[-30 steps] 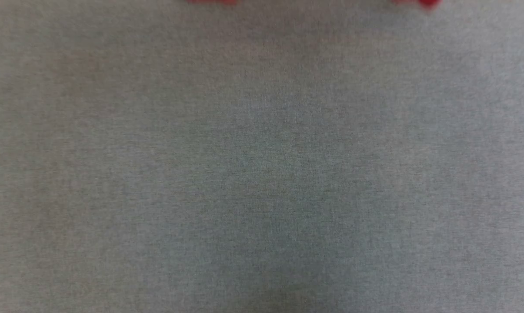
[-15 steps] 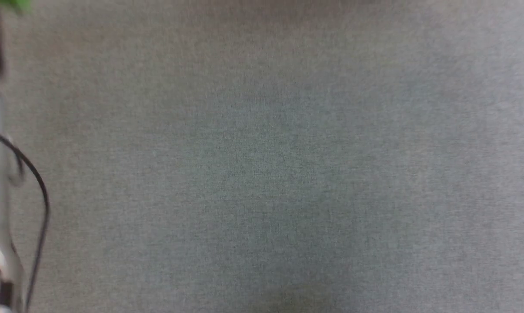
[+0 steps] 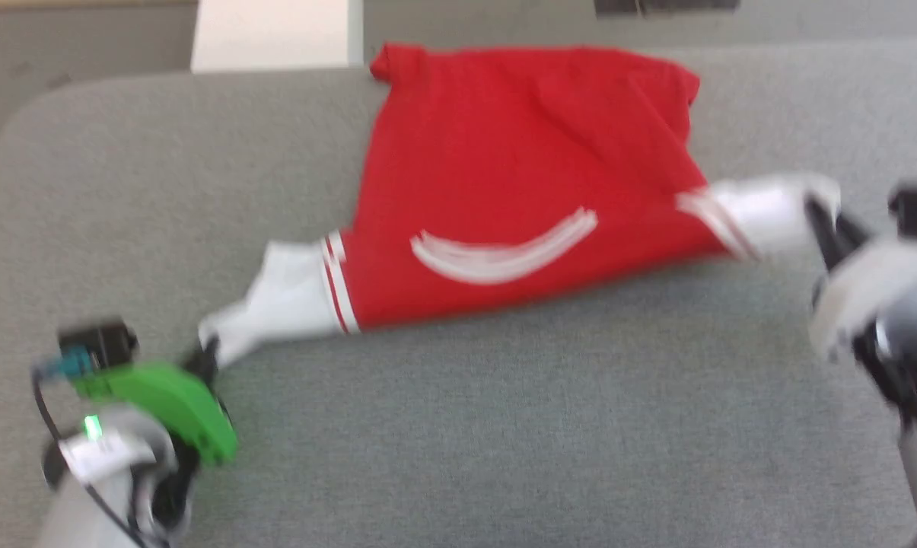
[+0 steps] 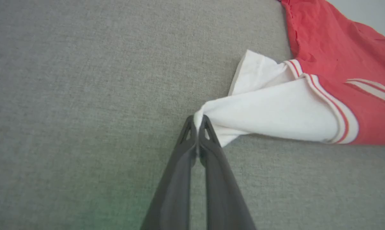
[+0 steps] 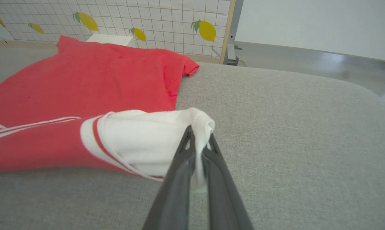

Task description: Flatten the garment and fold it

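Note:
The garment point(image 3: 519, 183), red with white short sleeves and a white curved stripe, lies stretched across the far half of the grey table. My left gripper point(image 3: 207, 354) is shut on the tip of the white sleeve at the lower left; the left wrist view shows the fingertips point(image 4: 198, 123) pinching that white cloth point(image 4: 275, 111). My right gripper point(image 3: 827, 217) is shut on the other white sleeve at the right; in the right wrist view the sleeve point(image 5: 147, 140) is bunched between the fingers point(image 5: 198, 140). The garment's red body point(image 5: 83, 83) is creased and folded at its far corners.
The grey fabric table point(image 3: 504, 441) has rounded corners and its far edge lies just behind the garment. A white block point(image 3: 275, 34) stands behind the far left edge. A tiled wall panel with lemon prints point(image 5: 147, 22) rises beyond the table.
The head camera has swung up: earlier only bare grey table filled the view, now the garment and both grippers holding its sleeves are in it.

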Available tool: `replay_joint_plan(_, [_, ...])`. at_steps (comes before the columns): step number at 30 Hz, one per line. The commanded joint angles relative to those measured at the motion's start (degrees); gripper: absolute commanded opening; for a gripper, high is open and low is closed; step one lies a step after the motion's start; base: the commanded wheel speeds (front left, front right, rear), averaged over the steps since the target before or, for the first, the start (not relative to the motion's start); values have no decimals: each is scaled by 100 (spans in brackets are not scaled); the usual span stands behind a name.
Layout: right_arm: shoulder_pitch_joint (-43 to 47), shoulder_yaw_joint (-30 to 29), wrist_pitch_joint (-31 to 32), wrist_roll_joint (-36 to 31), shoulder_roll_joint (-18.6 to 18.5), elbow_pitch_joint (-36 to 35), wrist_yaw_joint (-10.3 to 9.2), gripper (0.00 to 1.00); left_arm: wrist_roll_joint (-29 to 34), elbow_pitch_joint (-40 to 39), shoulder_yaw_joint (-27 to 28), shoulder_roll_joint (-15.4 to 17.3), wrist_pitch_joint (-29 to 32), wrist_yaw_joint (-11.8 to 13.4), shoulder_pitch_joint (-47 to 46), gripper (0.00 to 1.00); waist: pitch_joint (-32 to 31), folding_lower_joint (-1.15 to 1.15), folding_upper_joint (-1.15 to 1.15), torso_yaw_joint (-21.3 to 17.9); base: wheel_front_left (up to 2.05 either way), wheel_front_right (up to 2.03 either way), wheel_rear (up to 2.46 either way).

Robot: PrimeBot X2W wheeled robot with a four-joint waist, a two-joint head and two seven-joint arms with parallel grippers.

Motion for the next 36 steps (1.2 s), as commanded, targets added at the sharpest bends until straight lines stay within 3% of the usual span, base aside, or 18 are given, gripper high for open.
replay_joint_plan(1, [336,-120,87,37,-13,-199,-11,0,-119,-179,10,-35,96,77,292,0,-545,1,0,118,0,0,0])
replay_joint_plan(8, [1955,-921,891,-40,400,-1104,-11,0,-324,-1128,-25,-88,849,556,1705,0,-837,1,0,222,0,0,0])
replay_joint_plan(14, [2897,-1825,1949,-248,1213,-1689,-11,0,-347,-1665,-98,-43,1427,959,2446,0,-909,1,0,277,0,0,0])
replay_joint_plan(19, [3284,-2197,2507,-319,1590,-1710,-11,0,-379,-1833,-229,-115,1606,1050,2713,0,-880,1,0,270,0,0,0])
replay_joint_plan(25, [3359,-2227,2520,-141,1685,-1315,-11,0,-381,-1914,-303,-208,1457,990,2722,0,-836,1,0,247,0,0,0])
replay_joint_plan(26, [3337,-2219,2469,-100,1688,-1271,-11,29,-382,-1929,-305,-219,1410,967,2700,0,-823,1,0,248,0,0,0])
replay_joint_plan(27, [3317,-2193,2428,-47,1689,-1243,-11,48,-372,-1949,-303,-220,1371,955,2678,0,-811,1,0,251,0,0,0])
replay_joint_plan(28, [3281,-2177,2353,8,1690,-1233,-11,100,-357,-1972,-307,-216,1333,939,2652,0,-794,1,0,255,0,0,0])
replay_joint_plan(31, [3128,-2133,2047,42,1692,-1339,-11,100,-346,-2051,-304,-222,1245,906,2585,0,-737,1,0,277,0,0,0])
replay_joint_plan(36, [2541,-2117,1020,-2,1690,-1634,-11,100,-298,-2234,-356,-227,1173,867,2431,0,-524,1,0,407,0,0,0])
